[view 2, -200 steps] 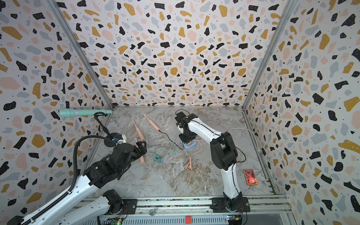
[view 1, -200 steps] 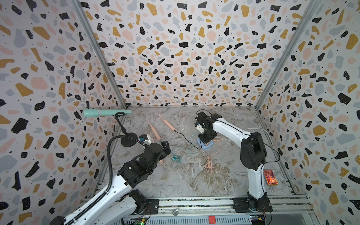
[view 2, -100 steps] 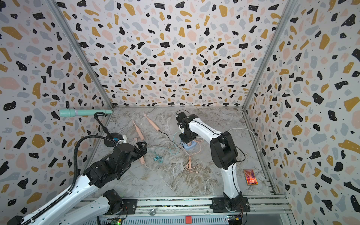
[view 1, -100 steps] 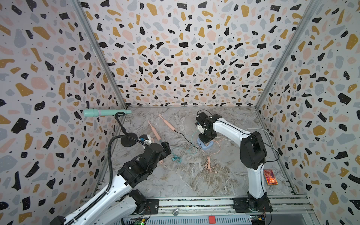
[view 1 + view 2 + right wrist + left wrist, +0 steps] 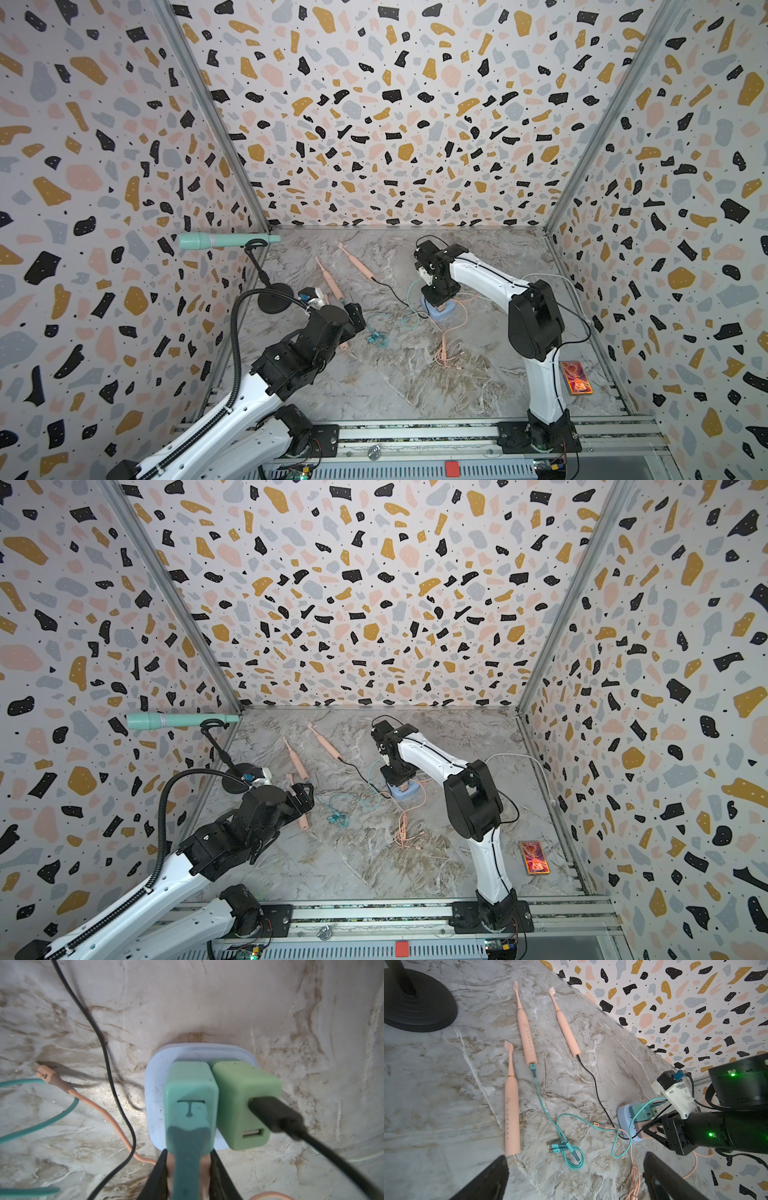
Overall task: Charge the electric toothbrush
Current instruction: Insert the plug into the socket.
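Open marble tabletop (image 5: 395, 386) before front rail (image 5: 415, 432); left pincer (image 5: 575, 1157) agape, right pincer (image 5: 189, 1152) tight around pink adapter (image 5: 639, 1126).

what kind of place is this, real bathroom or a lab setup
Most likely a lab robot cell: terrazzo-print panels box in a marble-look tabletop, and two robot arms are bolted to a metal rail at its front.

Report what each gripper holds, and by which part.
The right gripper is closed on the pink charger adapter, pinching its two sides at the power strip. The left gripper is open, holding nothing.
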Controlling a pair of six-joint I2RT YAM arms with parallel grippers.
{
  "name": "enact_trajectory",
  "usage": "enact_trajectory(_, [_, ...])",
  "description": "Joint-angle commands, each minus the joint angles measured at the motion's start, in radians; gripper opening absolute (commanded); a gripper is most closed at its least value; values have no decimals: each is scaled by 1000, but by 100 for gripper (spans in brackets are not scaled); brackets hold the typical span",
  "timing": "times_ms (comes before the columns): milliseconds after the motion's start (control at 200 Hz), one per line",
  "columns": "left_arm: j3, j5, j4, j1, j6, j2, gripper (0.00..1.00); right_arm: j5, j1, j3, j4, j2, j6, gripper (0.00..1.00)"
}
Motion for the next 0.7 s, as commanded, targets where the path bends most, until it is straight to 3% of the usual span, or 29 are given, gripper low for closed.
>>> enact_trajectory(0, [26,11,16,5,4,1,100,59,-1,23,-81,-2,18,30])
enact_trajectory(155, [33,17,19,6,6,12,100,45,-2,34,-77,-76,21,54])
enact_trajectory(295, [42,13,13,6,16,20,100,17,2,6,-59,-163,25,66])
enact_trajectory(696, [41,7,13,8,24,23,99,-52,8,-162,-14,-452,77,73])
